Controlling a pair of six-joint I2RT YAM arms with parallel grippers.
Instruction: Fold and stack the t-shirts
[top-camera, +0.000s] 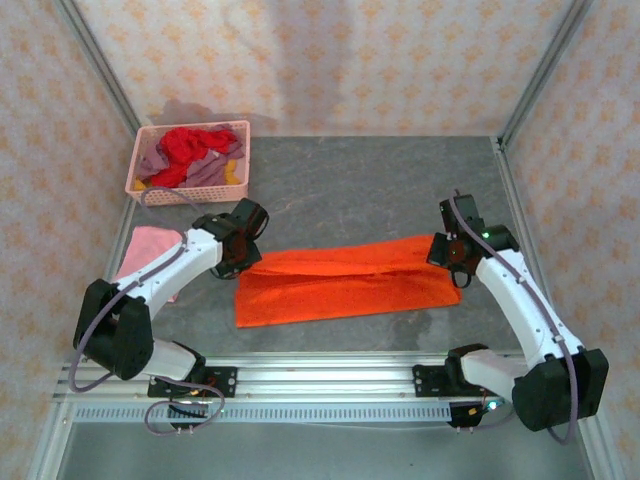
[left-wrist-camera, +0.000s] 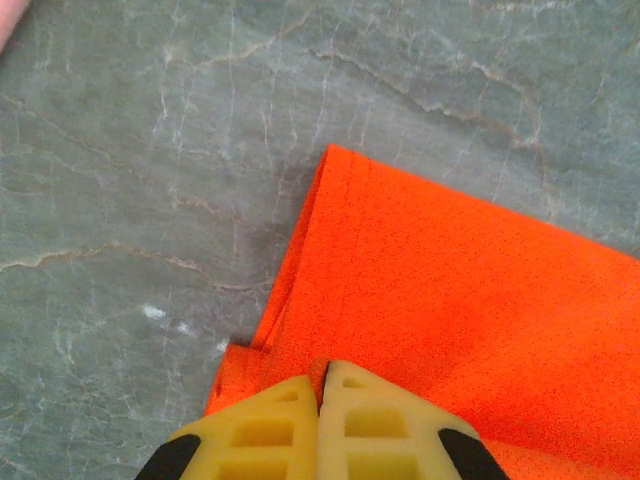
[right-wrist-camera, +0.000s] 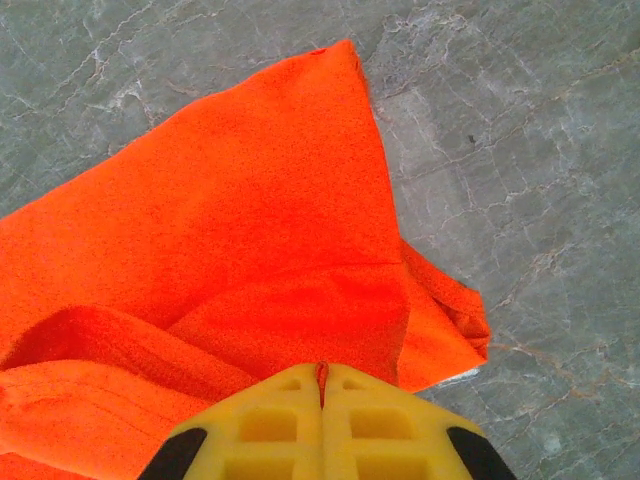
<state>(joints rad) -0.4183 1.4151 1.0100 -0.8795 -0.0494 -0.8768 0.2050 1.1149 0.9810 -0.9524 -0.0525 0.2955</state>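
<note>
Roughly: nearest the arm bases lay the bright orange soft cloth t-shirt (top-camera: 345, 285), already doubled into a long flat band on the grey marbled table top (top-camera: 380, 190). Its long axis ran left to right, so one short end sat by each arm. Its near long edge lay flat with nothing on it.

The left gripper (left-wrist-camera: 321, 372) sat at the far corner of the orange t-shirt's left end. Its yellow fingers (left-wrist-camera: 270, 425) were pressed together with only a sliver of orange between the tips, which I read as a pinch on the cloth edge. The right gripper (right-wrist-camera: 321, 370) mirrored it at the far corner of the right end, jaws likewise closed on a thin line of orange. The cloth there was rumpled, with layers bunched and a lower corner poking out sideways.

So the cloth ran from each set of jaws toward the orange t-shirt's middle, and each arm was equally near its own end. My guess is the next fold needs both arms moving together across that long axis. The uneven right end looked like the risk.

Left of the orange t-shirt, near but not touching, a light pink cloth t-shirt (top-camera: 150, 250) lay flat, partly under the left arm.

Beyond the orange t-shirt's left end, a pink plastic lattice basket (top-camera: 140, 188) held a red t-shirt (top-camera: 195, 145), a mauve t-shirt (top-camera: 208, 170) and a yellow t-shirt (top-camera: 236, 172), heaped and unfolded.
</note>
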